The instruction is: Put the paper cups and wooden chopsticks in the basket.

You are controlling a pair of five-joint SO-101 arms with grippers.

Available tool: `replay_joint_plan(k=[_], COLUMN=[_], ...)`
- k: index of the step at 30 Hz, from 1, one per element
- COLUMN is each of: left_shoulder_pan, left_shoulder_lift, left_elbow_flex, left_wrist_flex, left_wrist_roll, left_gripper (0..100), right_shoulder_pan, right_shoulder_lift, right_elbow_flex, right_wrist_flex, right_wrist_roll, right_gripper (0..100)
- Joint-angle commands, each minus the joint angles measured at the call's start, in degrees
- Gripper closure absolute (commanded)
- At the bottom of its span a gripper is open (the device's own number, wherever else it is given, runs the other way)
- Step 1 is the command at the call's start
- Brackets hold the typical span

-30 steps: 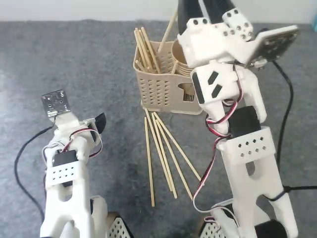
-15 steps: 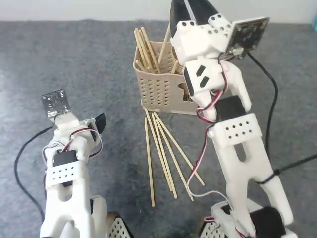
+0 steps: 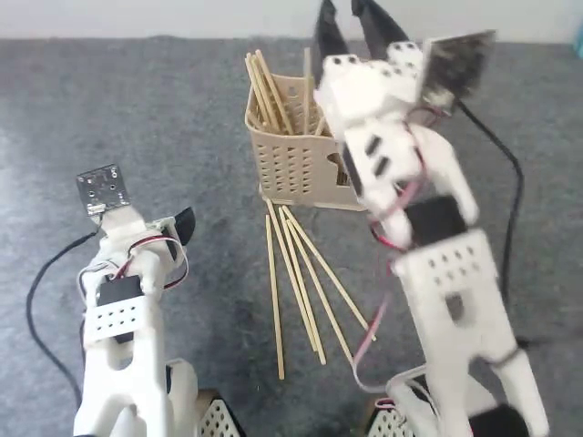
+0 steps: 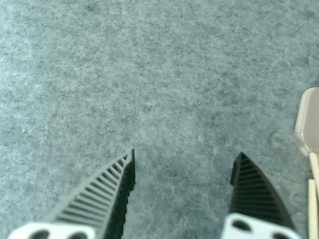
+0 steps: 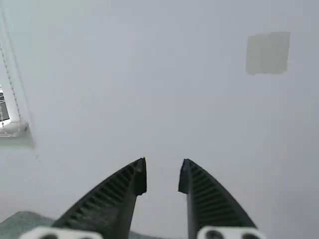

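- My right end effector [image 3: 343, 16] is raised above the far rim of the basket [image 3: 290, 166], and my right arm covers the right part of the basket in the high view.
- Its two black fingers [image 5: 119, 196] are only a little apart, with a narrow gap between the tips. Nothing is between them. In the right wrist view they point toward a pale wall [image 5: 199, 74].
- My left end effector [image 4: 186, 155] is low over the grey tabletop [image 3: 137, 118], on the left side and well apart from the basket.
- Its fingers are spread wide and hold nothing. Between the tips I see only the grey surface.
- The basket is beige with slotted walls. It stands upright on the tabletop, at the far side, about in the middle between my two arms.
- Some wooden chopsticks [image 3: 266, 86] stand inside the basket, in its left part. They lean and stick out above the rim.
- The loose chopsticks [image 3: 301, 278] lie flat on the tabletop on the near side of the basket, between my arms. They are about six, spread like a fan. Their far ends come together just beside the base of the basket, and their near ends are more apart.
- Neither of my end effectors touches the loose chopsticks.
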Motion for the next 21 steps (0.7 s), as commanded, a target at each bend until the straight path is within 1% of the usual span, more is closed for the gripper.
replay_joint_plan(k=[1, 4, 7, 11, 17, 21], left_shoulder_pan=[-0.1, -0.1, -0.1, -0.1, -0.4, -0.4], left_shoulder_lift=[-1.4, -1.4, -1.4, -1.4, -1.3, -1.3], left_elbow_flex=[-0.6, -0.6, -0.6, -0.6, -0.6, -0.6], left_wrist_flex=[-1.3, -1.3, -1.3, -1.3, -1.3, -1.3], left_wrist_roll=[-0.8, -0.8, -0.8, -0.8, -0.8, -0.8], left_gripper=[71, 71, 71, 71, 71, 71], right_shoulder_pan=[-0.6, -0.6, -2.9, -3.6, -4.2, -9.1], right_shoulder_lift=[-11.0, -18.4, -23.5, -25.0, -23.7, -21.0], right_elbow_flex=[-1.0, -1.0, -0.9, -0.8, 2.5, 9.8], right_wrist_flex=[9.5, 21.9, 32.9, 45.2, 58.0, 61.8], right_wrist_roll=[-0.3, -0.3, 0.0, -0.4, -0.1, 0.0], right_gripper=[94.1, 94.6, 94.6, 94.6, 94.6, 94.6])
